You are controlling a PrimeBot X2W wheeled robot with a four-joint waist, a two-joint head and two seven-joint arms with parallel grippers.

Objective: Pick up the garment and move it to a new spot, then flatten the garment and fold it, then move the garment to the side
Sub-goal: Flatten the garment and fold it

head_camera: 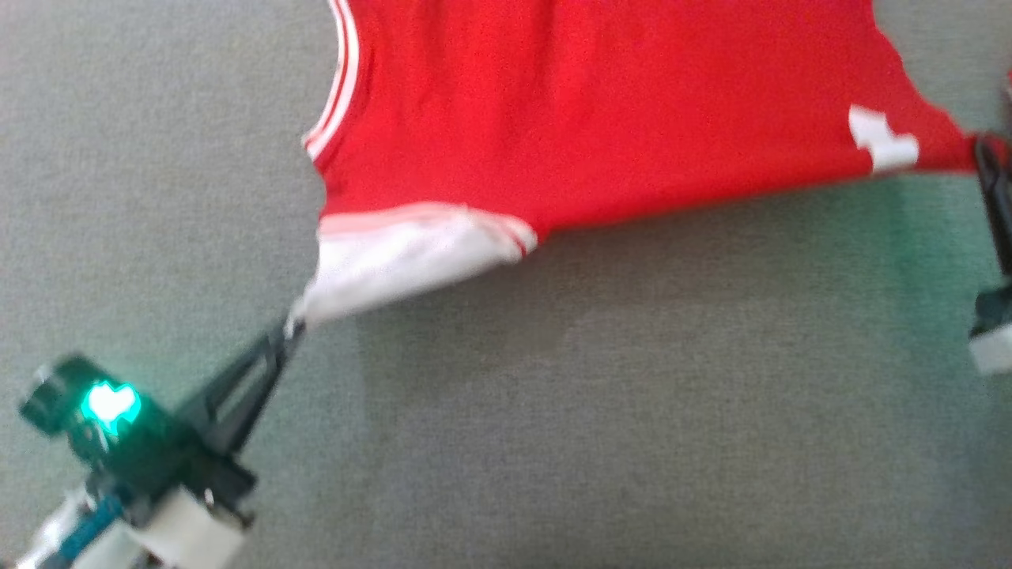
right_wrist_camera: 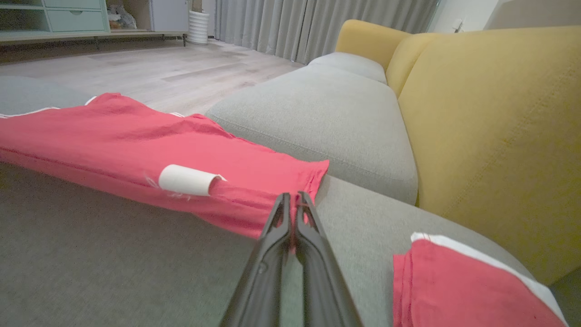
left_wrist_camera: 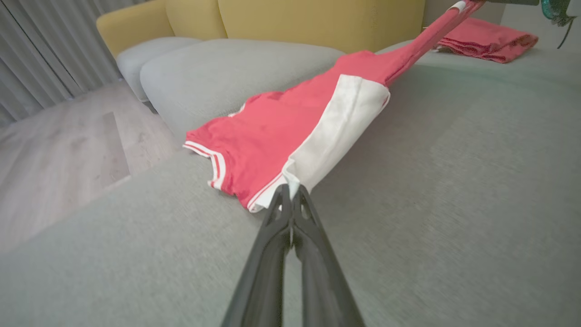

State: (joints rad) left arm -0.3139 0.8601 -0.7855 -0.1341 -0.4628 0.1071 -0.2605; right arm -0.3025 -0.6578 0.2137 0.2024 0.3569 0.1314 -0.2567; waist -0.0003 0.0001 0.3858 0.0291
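The garment [head_camera: 601,118] is a red sleeveless jersey with white trim, held stretched above the grey cushion [head_camera: 553,411]. My left gripper [head_camera: 294,324] is shut on its white corner at the lower left. In the left wrist view, the left gripper [left_wrist_camera: 290,193] pinches that white panel of the garment [left_wrist_camera: 290,122]. My right gripper [head_camera: 983,150] is shut on the red corner at the far right edge, beside a white patch [head_camera: 881,141]. From the right wrist, the right gripper [right_wrist_camera: 292,202] bites the red hem of the garment [right_wrist_camera: 136,141].
A folded red garment [right_wrist_camera: 454,290] lies on the cushion to the right of my right gripper, also seen far off as a folded red pile [left_wrist_camera: 485,40]. Yellow sofa backrests [right_wrist_camera: 494,127] rise behind. A second grey seat cushion [right_wrist_camera: 317,109] and wooden floor [left_wrist_camera: 59,154] lie beyond.
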